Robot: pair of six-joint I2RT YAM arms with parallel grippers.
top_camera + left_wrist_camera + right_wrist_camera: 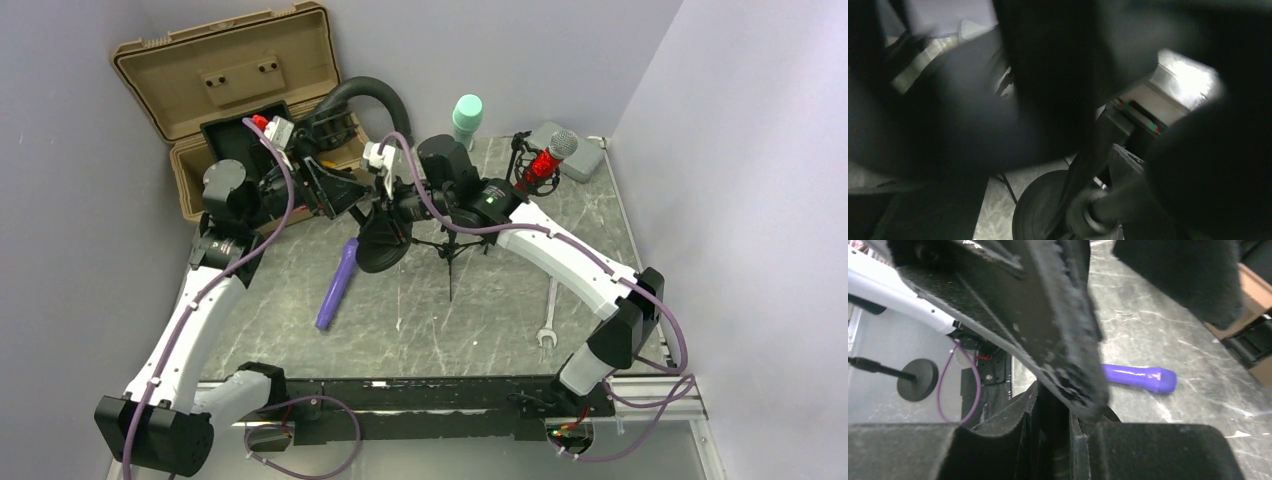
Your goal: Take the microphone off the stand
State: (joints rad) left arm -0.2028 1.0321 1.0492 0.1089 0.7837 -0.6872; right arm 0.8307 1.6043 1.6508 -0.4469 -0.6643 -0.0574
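Note:
The microphone [547, 160] has a red body and a grey mesh head. It sits in a black shock mount on the tripod stand [451, 250], at the back right in the top view. A round black pop filter [381, 245] hangs off the stand; it also shows in the left wrist view [1040, 212] and the right wrist view [1048, 315]. My right gripper [402, 203] [1053, 437] is left of the microphone, shut on a thin black part of the stand. My left gripper [338, 190] is by the pop filter's black gooseneck [365, 90]; its jaws are lost in dark blur.
A purple cylinder [337, 285] [1140, 377] lies on the marble table, left of the stand. A wrench [548, 322] lies front right. An open tan case [230, 90] stands at the back left, with a mint bottle [467, 115] and a grey box [580, 150] at the back.

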